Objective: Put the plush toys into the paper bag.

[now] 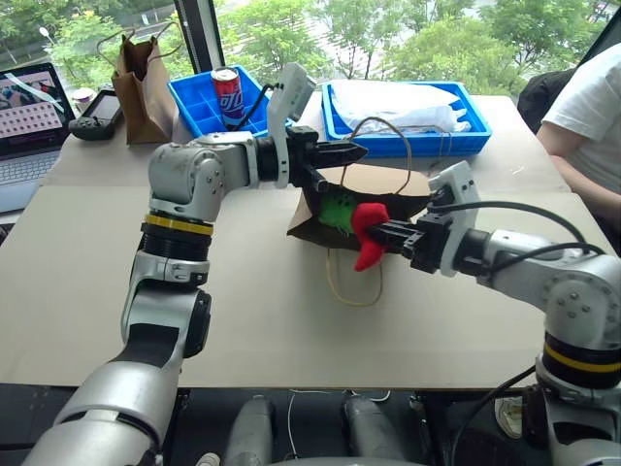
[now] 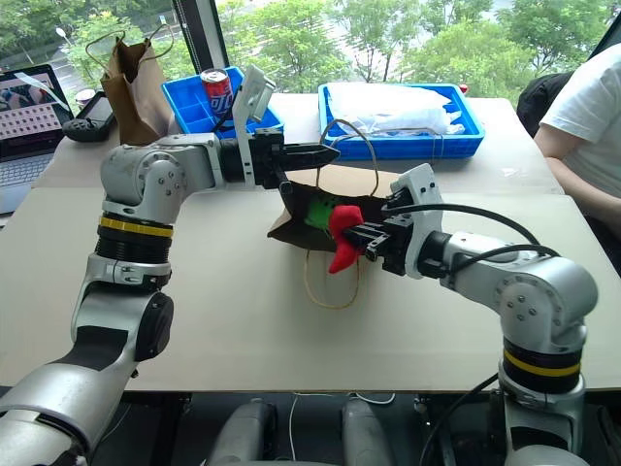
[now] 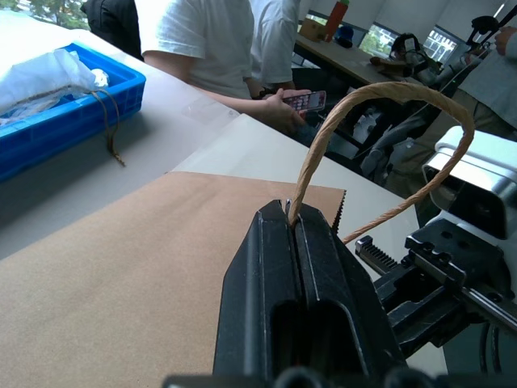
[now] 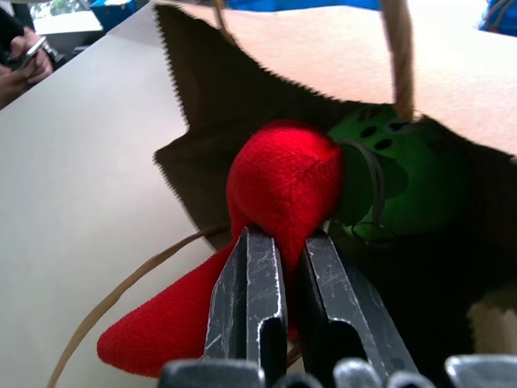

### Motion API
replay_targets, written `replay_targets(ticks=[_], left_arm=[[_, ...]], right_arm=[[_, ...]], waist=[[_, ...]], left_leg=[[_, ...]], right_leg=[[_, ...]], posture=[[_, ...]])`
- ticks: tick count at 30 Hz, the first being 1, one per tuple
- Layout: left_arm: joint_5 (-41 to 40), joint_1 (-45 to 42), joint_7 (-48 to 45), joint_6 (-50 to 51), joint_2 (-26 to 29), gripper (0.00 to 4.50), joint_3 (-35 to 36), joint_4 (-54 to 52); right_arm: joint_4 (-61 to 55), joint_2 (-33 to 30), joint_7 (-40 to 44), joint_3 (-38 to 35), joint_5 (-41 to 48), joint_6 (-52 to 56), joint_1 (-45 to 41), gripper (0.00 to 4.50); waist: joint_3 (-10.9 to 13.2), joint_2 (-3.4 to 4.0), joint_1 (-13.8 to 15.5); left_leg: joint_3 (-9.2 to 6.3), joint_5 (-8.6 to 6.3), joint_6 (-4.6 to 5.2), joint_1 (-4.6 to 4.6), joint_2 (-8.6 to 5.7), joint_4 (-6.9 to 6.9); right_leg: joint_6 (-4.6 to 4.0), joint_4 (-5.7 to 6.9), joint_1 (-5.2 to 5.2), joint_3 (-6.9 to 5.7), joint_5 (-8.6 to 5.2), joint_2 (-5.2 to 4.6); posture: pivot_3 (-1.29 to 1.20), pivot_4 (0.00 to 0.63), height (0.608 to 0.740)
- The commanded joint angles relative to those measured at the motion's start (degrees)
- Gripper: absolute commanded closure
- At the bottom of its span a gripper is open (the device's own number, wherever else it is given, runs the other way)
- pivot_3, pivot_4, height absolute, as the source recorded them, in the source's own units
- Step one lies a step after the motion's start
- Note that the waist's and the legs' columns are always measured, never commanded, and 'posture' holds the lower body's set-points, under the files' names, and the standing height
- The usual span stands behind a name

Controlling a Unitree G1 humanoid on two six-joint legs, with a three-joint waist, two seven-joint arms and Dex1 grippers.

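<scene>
I see my right gripper (image 4: 279,267) pinching the red chili toy (image 1: 369,236) at the bag (image 1: 320,228) mouth, long axis near upright, tip down, green toy (image 4: 412,174) inside, left gripper (image 3: 295,234) clamping the handle (image 3: 388,121).

I'm seeing the brown paper bag (image 1: 383,184) lying on its side near the middle of the tabletop (image 1: 97,291), mouth facing the near edge. The round green toy (image 4: 408,174) is sitting inside it. The red chili toy (image 1: 369,236) is hanging half out of the mouth.
</scene>
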Motion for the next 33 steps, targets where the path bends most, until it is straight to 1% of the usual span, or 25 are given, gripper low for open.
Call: replay_targets(ticks=[1, 4, 5, 7, 11, 15, 18, 21, 22, 24, 27, 29, 33], left_arm=[[-1.0, -1.0, 0.5, 0.3, 0.5, 4.5, 1.1, -2.3], [-1.2, -0.8, 0.8, 0.5, 0.6, 4.5, 1.2, -2.6], [-1.2, -0.7, 0.9, 0.5, 0.7, 4.5, 1.2, -2.7], [-1.2, -0.6, 0.9, 0.4, 0.7, 4.5, 1.2, -2.7], [-1.0, -0.5, 0.9, 0.0, 0.7, 4.5, 0.8, -2.4], [-0.8, -0.7, 0.8, -0.5, 0.6, 4.5, 0.5, -1.8], [-0.6, -0.8, 0.6, -0.9, 0.5, 4.5, 0.4, -1.4], [-0.6, -0.8, 0.6, -1.1, 0.4, 4.5, 0.4, -1.3], [-0.6, -0.8, 0.6, -1.1, 0.3, 4.5, 0.4, -1.3], [-0.6, -0.8, 0.5, -1.2, 0.3, 4.5, 0.3, -1.3], [-0.5, -0.9, 0.2, -1.3, 0.3, 4.5, 0.2, -1.1], [-0.4, -1.0, 0.0, -1.4, 0.2, 4.5, 0.1, -0.9], [-0.3, -1.3, -0.3, -1.7, 0.2, 4.5, 0.0, -0.5]], right_arm=[[2.4, 3.8, -4.6, -2.1, -4.2, -5.7, -2.0, 4.44], [2.8, 7.5, -6.7, -4.5, -4.1, -7.2, -2.3, 4.44], [2.5, 8.2, -7.3, -4.9, -4.2, -7.3, -2.3, 3.63], [1.5, 8.6, -7.7, -5.1, -4.1, -6.6, -2.0, 3.12], [-0.9, 7.9, -8.0, -5.1, -3.4, -4.7, -1.7, 1.71], [-6.6, 4.9, -7.2, -6.5, 0.5, 0.8, -1.1, 0.4], [-10.1, 2.5, -7.2, -10.1, 4.5, 5.0, -0.6, 0.4], [-13.9, -2.5, -3.5, -12.2, 9.9, 9.4, 1.6, 0.4], [-15.4, -5.4, -1.3, -12.8, 11.7, 10.2, 3.2, 0.4], [-17.0, -9.0, 1.0, -14.0, 14.3, 11.2, 5.6, 0.4], [-17.0, -13.2, 4.0, -17.7, 16.2, 11.4, 13.1, 0.4], [-16.2, -13.2, 4.2, -18.8, 16.5, 10.5, 17.1, 0.4], [-13.7, -8.8, 2.7, -17.2, 14.5, 7.6, 23.8, 0.4]], waist=[[0.0, 0.0, 0.0], [0.0, 0.01, 0.0], [0.0, 0.01, 0.0], [0.0, 0.01, 0.0], [0.0, 0.01, 0.0], [0.0, 0.02, 0.0], [0.0, 0.02, 0.0], [0.0, 0.02, 0.3], [0.0, 0.02, 0.4], [0.0, 0.03, 0.5], [0.0, 0.02, 0.7], [0.0, 0.02, 0.7], [0.0, 0.02, 0.4]], left_leg=[[0.0, 0.0, 0.0, 0.0, 0.0, 0.0], [0.0, 0.0, 0.0, 0.0, 0.01, -0.01], [0.0, 0.0, 0.0, 0.0, 0.01, -0.01], [-0.01, 0.0, 0.0, 0.0, 0.01, -0.01], [0.0, 0.0, 0.0, 0.0, 0.01, -0.01], [0.0, 0.0, 0.0, 0.0, 0.01, -0.01], [-0.02, 0.0, 0.0, 0.0, 0.02, -0.01], [-0.02, 0.0, 0.0, -0.01, 0.01, -0.01], [-0.02, 0.0, 0.0, -0.01, 0.01, -0.02], [-0.01, 0.0, 0.01, -0.02, 0.0, -0.02], [-0.02, -0.01, 0.01, -0.01, 0.0, -0.02], [-0.04, -0.01, 0.01, -0.01, 0.0, -0.01], [-0.03, 0.01, 0.04, 0.03, 0.02, 0.0]], right_leg=[[0.0, 0.0, -0.01, 0.0, 0.0, 0.0], [0.0, 0.05, -0.04, 0.0, 0.0, 0.01], [0.0, 0.06, -0.05, 0.0, 0.0, 0.01], [0.0, 0.07, -0.04, 0.0, 0.0, 0.01], [0.0, 0.07, -0.04, 0.0, 0.0, 0.01], [0.0, 0.06, -0.04, 0.0, 0.0, 0.01], [0.0, 0.05, -0.03, -0.02, 0.0, 0.01], [0.0, 0.01, -0.01, -0.01, 0.0, 0.0], [0.0, -0.01, 0.01, -0.02, 0.0, 0.0], [0.0, -0.04, 0.01, -0.01, 0.0, -0.01], [0.0, -0.07, 0.04, -0.02, 0.0, 0.0], [0.0, -0.08, 0.09, -0.03, 0.0, 0.01], [0.0, -0.04, 0.08, 0.01, 0.0, 0.05]], posture=[[0.0, 0.15, 0.715], [0.0, 0.15, 0.715], [0.0, 0.15, 0.715], [0.0, 0.15, 0.715], [0.0, 0.15, 0.715], [0.0, 0.15, 0.715], [0.0, 0.15, 0.715], [0.0, 0.15, 0.715], [0.0, 0.15, 0.715], [0.0, 0.15, 0.715], [0.0, 0.15, 0.715], [0.0, 0.15, 0.715], [0.0, 0.15, 0.715]])
